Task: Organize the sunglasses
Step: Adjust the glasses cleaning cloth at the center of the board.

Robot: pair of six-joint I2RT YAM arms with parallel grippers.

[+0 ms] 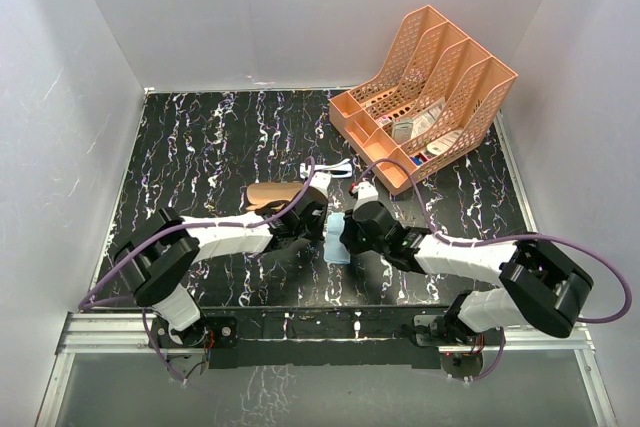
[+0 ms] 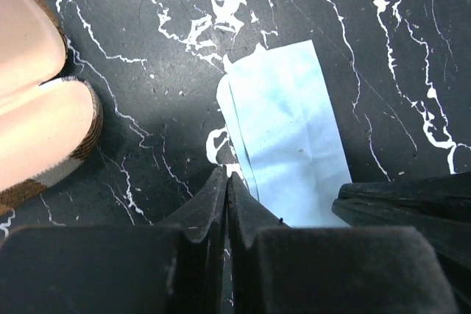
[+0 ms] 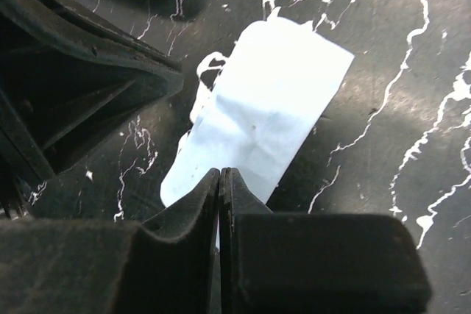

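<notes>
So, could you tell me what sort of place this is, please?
Probably a robot test booth, not a real office: plain white panel walls enclose a black white-veined tabletop, and an orange perforated plastic file organiser sits at its far right corner.

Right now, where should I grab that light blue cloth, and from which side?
Probably a short end, coming in low along its length. The cloth lies flat on the table, folded into a narrow strip, so only an edge gives a lip. The right pincer looks shut but empty, over the cloth's middle.
</notes>
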